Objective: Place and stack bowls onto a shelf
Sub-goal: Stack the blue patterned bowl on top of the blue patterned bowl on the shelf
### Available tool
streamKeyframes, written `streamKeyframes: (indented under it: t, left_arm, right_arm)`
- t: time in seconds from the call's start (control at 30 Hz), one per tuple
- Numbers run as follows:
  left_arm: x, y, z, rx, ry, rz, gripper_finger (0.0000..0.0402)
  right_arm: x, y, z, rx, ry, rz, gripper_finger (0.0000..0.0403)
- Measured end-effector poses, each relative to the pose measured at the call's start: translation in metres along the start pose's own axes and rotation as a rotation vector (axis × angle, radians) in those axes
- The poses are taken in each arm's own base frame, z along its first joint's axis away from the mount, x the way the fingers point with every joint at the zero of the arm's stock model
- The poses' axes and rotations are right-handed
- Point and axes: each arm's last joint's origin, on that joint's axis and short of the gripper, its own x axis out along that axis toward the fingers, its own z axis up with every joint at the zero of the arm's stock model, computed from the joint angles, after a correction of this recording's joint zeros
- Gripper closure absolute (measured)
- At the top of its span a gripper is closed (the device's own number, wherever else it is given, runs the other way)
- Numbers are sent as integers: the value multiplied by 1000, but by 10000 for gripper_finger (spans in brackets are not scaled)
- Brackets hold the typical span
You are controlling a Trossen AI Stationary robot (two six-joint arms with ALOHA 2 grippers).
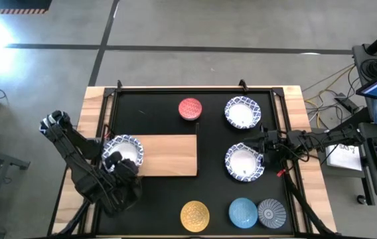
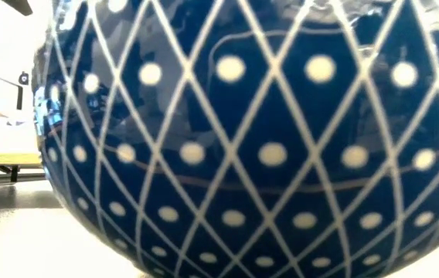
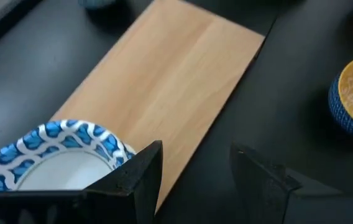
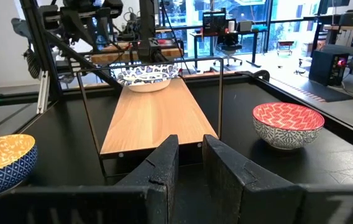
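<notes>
The shelf (image 1: 168, 156) is a light-wood board on thin wire legs in the middle of the black table. One large white bowl with a blue rim (image 1: 125, 149) rests by its base on the shelf's left end (image 3: 58, 155). My left gripper (image 3: 195, 177) hangs open just above that bowl's near edge (image 1: 117, 164), with nothing between its fingers. Two more large bowls (image 1: 242, 111) (image 1: 244, 162) sit on the table at the right. My right gripper (image 4: 190, 163) waits between them, level, with only a narrow gap and nothing in it.
A red bowl (image 1: 190, 108) sits behind the shelf. A yellow bowl (image 1: 194, 216), a light blue one (image 1: 242, 212) and a grey-blue one (image 1: 271, 212) stand along the near edge. A dark blue patterned bowl wall (image 2: 243, 139) fills the low view. The shelf's right half is bare.
</notes>
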Motion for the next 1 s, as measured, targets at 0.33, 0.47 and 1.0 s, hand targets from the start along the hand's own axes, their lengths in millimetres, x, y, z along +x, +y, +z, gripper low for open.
streamKeyframes:
  t: [0.33,0.47,1.0]
  left_arm:
    - [-1,-3,5,-35,-168,-12,232]
    - [-1,-4,6,-42,-176,-18,232]
    - [-3,-3,13,3,-437,37,232]
  right_arm:
    - [0,0,0,-350,0,-5,339]
    - [0,0,1,-627,-13,-1,339]
    - [-1,2,11,-111,-114,45,339]
